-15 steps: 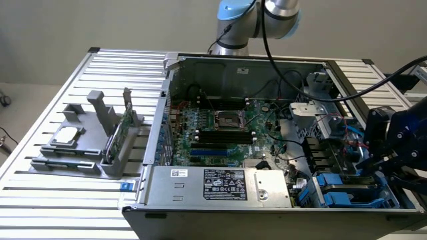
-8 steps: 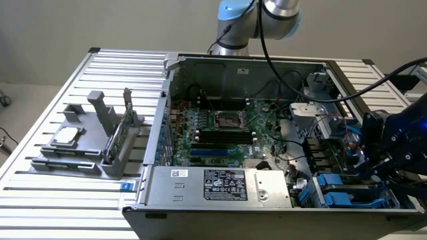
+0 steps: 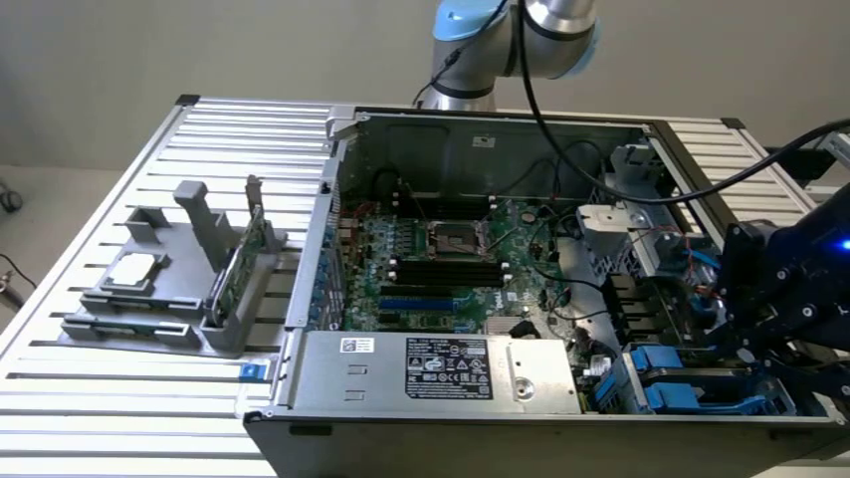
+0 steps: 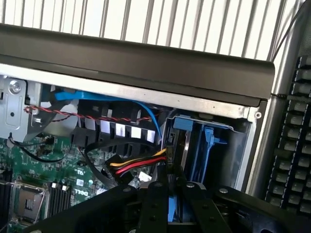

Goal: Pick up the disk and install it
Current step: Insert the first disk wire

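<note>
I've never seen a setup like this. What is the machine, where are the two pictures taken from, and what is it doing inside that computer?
The machine is a robot arm with a black gripper. One picture comes from a camera standing off the arm. The other comes from a camera on its wrist, looking past the gripper.

An open computer case lies on a slatted metal table, showing its green motherboard and silver power supply. Beside it, a grey holder carries a small square chip and an upright green circuit card.

The gripper is low at the drive bay, where blue plastic carriers sit. I cannot tell whether it holds the disk.
</note>
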`<state>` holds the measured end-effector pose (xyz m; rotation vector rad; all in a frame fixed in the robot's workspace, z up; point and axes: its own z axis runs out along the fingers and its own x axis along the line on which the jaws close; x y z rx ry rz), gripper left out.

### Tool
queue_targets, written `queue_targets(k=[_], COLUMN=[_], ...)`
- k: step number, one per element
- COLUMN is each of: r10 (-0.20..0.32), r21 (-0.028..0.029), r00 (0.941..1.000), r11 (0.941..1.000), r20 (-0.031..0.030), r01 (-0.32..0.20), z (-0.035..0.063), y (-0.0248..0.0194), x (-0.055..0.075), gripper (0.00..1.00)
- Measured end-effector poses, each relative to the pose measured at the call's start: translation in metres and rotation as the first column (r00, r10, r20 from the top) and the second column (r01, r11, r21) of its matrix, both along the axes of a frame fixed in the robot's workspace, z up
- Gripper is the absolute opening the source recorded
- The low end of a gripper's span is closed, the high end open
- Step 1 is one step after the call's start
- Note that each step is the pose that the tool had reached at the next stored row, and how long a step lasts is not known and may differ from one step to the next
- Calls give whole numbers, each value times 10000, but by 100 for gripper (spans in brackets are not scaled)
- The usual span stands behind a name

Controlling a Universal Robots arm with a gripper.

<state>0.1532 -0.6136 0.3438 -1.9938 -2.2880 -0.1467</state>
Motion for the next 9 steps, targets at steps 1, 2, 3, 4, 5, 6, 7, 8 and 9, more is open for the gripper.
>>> queue_targets(k=[1, 2, 3, 4, 5, 6, 7, 8, 9], r10=[-129, -250, -368, -488, -603, -702, -760, -763, -765], r21=[-8, -20, -32, -41, -56, -80, -92, -93, -94], r00=[9999, 9997, 9993, 9988, 9982, 9975, 9971, 9971, 9971], r11=[9999, 9997, 9993, 9988, 9982, 9975, 9971, 9970, 9970], r20=[0, 0, 0, 1, 1, 3, 3, 2, -3], r01=[129, 250, 368, 488, 603, 702, 760, 763, 764], z=[-1, -1, -2, -3, -4, -4, -6, -6, -7], y=[0, 0, 0, 0, 0, 0, -1, -1, -1], x=[0, 0, 0, 0, 0, 0, -2, -2, -3], gripper=[16, 16, 16, 16, 16, 16, 16, 16, 16])
